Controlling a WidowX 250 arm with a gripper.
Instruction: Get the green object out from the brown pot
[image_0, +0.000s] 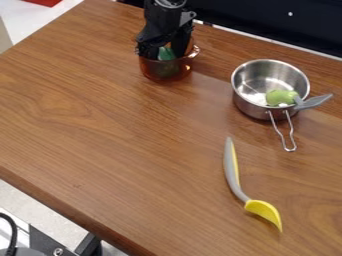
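Green object (165, 53) inside the brown pot (171, 74), with the tool (165, 55) pointing down into the pot's mouth, probably to allow a straight lift past the rim; cannot tell whether open or closed on it.

The black robot gripper (165, 49) and shiny, round brown pot (152, 71) partly hide the dark-green object (165, 54); the top edge cuts off the black, jointed robot arm (160, 15)
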